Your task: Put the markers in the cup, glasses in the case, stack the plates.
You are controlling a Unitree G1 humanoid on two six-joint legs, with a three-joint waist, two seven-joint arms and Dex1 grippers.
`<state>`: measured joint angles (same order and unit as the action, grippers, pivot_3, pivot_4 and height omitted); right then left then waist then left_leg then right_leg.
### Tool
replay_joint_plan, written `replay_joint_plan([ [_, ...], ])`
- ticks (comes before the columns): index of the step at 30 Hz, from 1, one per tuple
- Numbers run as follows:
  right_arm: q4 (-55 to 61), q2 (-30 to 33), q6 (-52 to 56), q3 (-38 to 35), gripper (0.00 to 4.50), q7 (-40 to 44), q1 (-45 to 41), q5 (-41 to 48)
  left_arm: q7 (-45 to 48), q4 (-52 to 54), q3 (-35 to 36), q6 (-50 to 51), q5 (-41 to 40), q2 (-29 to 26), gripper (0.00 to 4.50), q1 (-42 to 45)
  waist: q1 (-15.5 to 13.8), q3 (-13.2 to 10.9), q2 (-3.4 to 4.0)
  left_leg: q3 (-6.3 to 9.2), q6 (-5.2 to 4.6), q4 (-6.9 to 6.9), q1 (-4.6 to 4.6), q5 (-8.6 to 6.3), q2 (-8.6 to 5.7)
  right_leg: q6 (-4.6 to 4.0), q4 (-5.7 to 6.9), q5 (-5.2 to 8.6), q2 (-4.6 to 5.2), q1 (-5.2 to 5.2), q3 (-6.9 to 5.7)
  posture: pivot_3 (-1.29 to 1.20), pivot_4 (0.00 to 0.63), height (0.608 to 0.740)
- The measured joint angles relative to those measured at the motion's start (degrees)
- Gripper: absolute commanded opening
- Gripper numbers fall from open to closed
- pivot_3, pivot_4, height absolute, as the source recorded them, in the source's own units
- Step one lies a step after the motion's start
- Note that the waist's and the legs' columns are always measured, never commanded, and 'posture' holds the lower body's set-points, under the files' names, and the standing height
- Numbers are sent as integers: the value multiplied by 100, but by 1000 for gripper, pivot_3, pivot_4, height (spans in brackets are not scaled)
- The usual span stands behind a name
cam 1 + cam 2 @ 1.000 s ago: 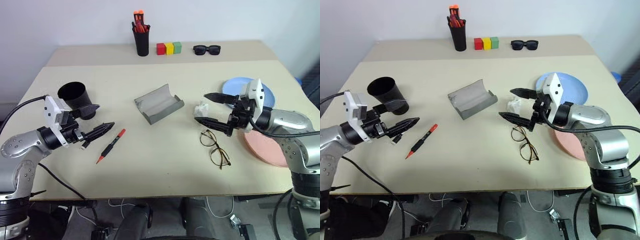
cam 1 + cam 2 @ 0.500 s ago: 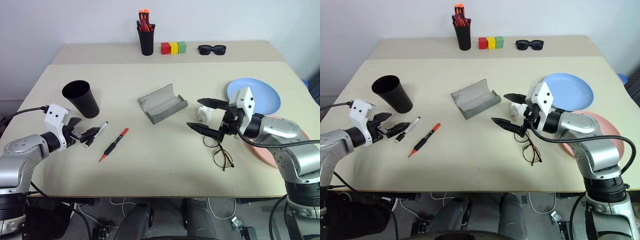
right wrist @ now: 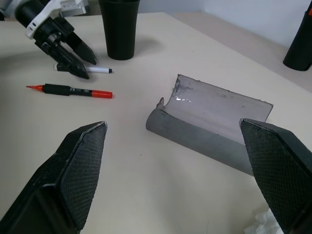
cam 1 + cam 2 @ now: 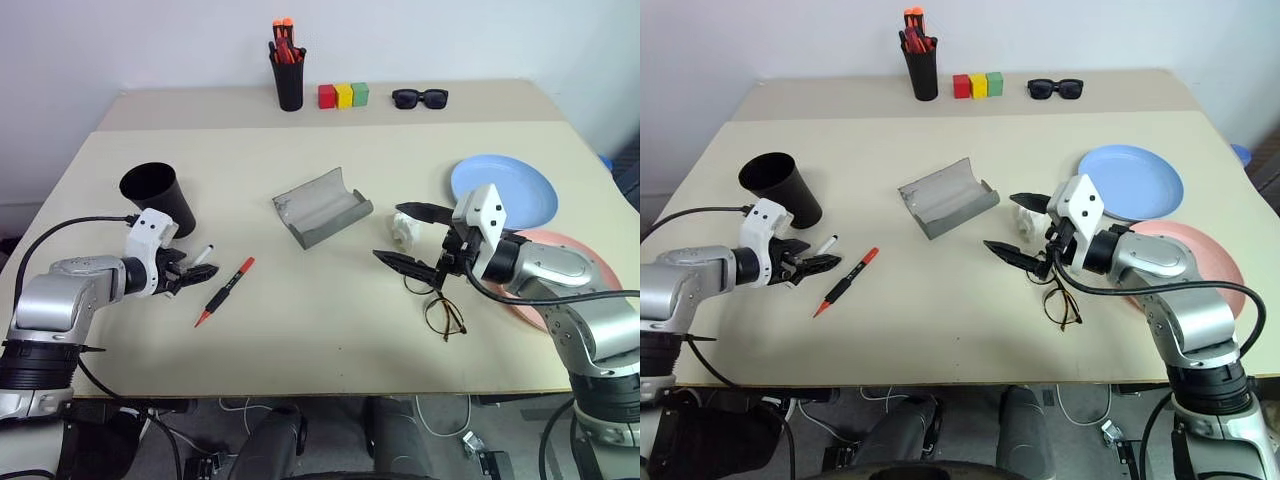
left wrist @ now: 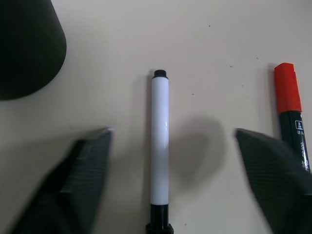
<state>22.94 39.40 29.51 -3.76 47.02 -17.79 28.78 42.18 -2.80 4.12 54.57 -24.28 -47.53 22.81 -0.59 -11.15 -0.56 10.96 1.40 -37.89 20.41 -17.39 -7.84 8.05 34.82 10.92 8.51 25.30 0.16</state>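
Two black fingers of the left claw [image 5: 165,195] stand apart on either side of the white marker [image 5: 159,151], which lies flat on the table [image 4: 330,330] between them; neither finger touches it yet. The marker's long axis runs along the claw's own pointing line, so closing should pinch it across its barrel. Just beside it, outside one finger, lies the red marker [image 4: 225,291], roughly parallel and clear of the grip. The black cup [image 4: 157,197] stands upright close behind the left claw, near enough that the carry looks short. This arm is plainly the nearer one for both markers.

Across the table the right claw [image 4: 412,236] hangs with its fingers wide apart and nothing between them, above the far end of the wire glasses [image 4: 438,308], which lie on the table by a small white crumpled scrap [image 4: 405,227]. The grey case [image 4: 321,206] lies open at the middle of the table, hollow side up. The blue plate [image 4: 510,190] and pink plate [image 4: 560,290] lie side by side, unstacked.

The left wrist view settles that the marker is centred in the gap, which the head views leave unclear. The right wrist view shows the case's hollow and the left claw by the markers from the far side.
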Motion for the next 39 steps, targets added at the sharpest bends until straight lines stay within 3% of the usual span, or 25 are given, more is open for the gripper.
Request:
replay_joint_plan([
  [5, 0, 5, -4, -1, 4500, -25, 46, -52, 153, -4, -100, 25, 11, -39, 118, 22, -8, 0, 0, -3, 0, 0, 1, 0, 0, 0, -1, 0, 0, 0, 0, 0, 150, 740],
  [6, 0, 5, -7, -1, 4500, -28, 46, -56, 184, -5, -106, 29, 9, -49, 17, 47, -9, 0, 0, -3, 0, 0, 1, 0, 0, 0, 0, 0, 0, 0, 0, 0, 150, 740],
  [13, -98, 32, -10, -40, 4500, 135, 45, -3, 512, -50, -189, -386, 2, 78, 17, 140, -11, 0, -1, -3, 0, -1, 3, 0, 0, 0, -3, 0, 0, 0, 0, 0, 150, 740],
  [19, -382, 167, 258, -323, 4500, 512, -144, 543, 489, -11, 479, -2254, -127, 909, 17, 752, -16, -2, -5, -3, 2, -2, 14, 1, 14, -2, -41, -19, -11, -8, -5, 0, 150, 740],
  [28, -490, 32, 350, -319, 4500, 400, -436, 725, -432, -1172, 1477, -4496, 24, 1395, 17, 2076, 2, -2, -5, -68, 45, -4, 5, 3, 76, -16, -78, -50, -85, -4, 38, 0, 150, 740],
  [32, -506, 32, 338, -311, 4500, 389, -454, 690, -1000, -1742, 1689, -5107, 219, 1425, 17, 2121, -3, -2, -6, -84, 42, -8, 5, 2, 76, -7, -80, -57, -86, -2, 55, 0, 150, 740],
  [39, -507, 32, 264, -304, 4500, 350, -453, 557, -1632, -1802, 1914, -5683, 417, 1641, 17, 1445, -13, 0, -8, -102, 36, -12, 5, -1, 76, -2, -80, -63, -87, 4, 73, 0, 150, 740],
])
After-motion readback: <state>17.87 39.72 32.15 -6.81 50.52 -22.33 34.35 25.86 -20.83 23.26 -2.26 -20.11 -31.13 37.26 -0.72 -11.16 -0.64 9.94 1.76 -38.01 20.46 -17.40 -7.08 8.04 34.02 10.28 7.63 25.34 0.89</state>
